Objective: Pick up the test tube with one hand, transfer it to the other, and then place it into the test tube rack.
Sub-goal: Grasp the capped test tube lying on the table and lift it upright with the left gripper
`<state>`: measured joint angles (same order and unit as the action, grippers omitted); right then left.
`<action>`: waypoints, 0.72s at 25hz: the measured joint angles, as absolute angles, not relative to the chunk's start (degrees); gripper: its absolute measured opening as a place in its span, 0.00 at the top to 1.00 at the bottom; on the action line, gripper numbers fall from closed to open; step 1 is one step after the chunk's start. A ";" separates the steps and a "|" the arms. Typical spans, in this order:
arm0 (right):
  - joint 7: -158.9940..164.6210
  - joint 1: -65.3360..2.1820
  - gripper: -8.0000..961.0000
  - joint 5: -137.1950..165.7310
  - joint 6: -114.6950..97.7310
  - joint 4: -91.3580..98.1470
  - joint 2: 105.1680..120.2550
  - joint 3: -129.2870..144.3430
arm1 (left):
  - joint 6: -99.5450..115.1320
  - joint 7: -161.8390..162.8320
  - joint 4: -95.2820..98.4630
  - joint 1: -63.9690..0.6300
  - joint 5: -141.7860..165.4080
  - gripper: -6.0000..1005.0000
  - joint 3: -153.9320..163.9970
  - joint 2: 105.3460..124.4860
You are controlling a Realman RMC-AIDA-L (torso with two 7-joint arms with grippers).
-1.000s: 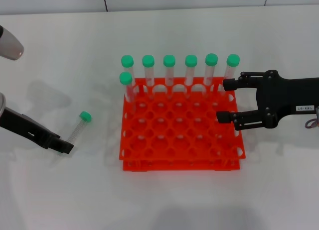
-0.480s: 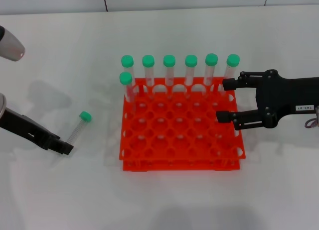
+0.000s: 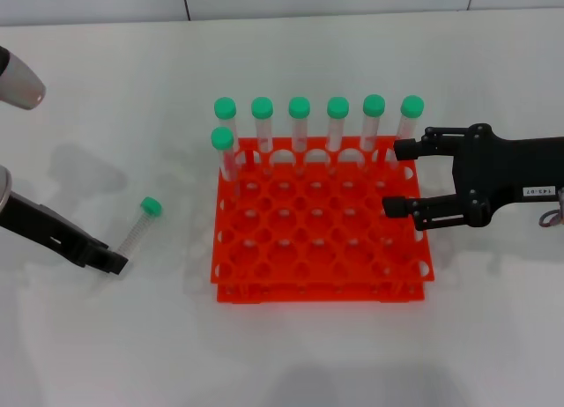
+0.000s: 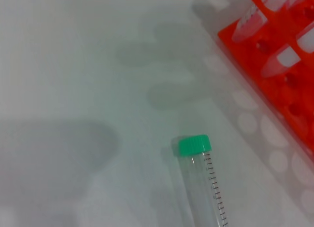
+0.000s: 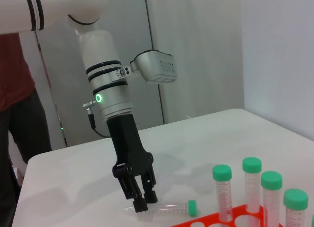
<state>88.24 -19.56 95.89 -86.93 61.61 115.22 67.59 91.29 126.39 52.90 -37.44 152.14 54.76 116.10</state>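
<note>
The test tube [image 3: 137, 226] lies flat on the white table left of the rack, its green cap [image 4: 193, 145] pointing toward the back. My left gripper [image 3: 111, 262], the unlabelled one, reaches down to the tube's capless end; in the right wrist view this left gripper [image 5: 141, 203] stands right at the end of the lying test tube [image 5: 169, 207]. The red-orange test tube rack [image 3: 319, 275] sits in the middle. My labelled right gripper [image 3: 400, 178] hovers open over the rack's right edge, holding nothing.
Several green-capped tubes [image 3: 300, 125] stand upright along the rack's back row, and one more [image 3: 224, 156] in the second row at its left end. Bare white table surrounds the rack. A person stands behind the table's far left edge [image 5: 19, 114].
My left gripper has closed slightly at the tube's end. The tube, the rack and the right gripper have not moved.
</note>
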 joint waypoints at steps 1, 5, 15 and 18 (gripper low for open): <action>88.24 -19.57 0.16 95.89 -86.93 61.61 115.22 67.59 | 91.36 126.39 52.78 -37.44 152.14 0.57 54.76 116.10; 88.22 -19.59 0.16 95.89 -86.93 61.62 115.22 67.59 | 91.49 126.39 52.47 -37.55 152.14 0.61 54.82 116.10; 88.16 -19.60 0.16 95.89 -86.93 61.61 115.22 67.59 | 91.59 126.39 52.47 -37.68 152.14 0.63 54.90 116.10; 88.15 -19.57 0.16 95.89 -86.93 61.61 115.22 67.59 | 91.60 126.39 52.47 -37.69 152.14 0.63 55.12 116.10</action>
<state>88.15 -19.57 95.89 -86.93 61.61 115.22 67.59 91.60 126.39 52.47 -37.69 152.14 55.12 116.10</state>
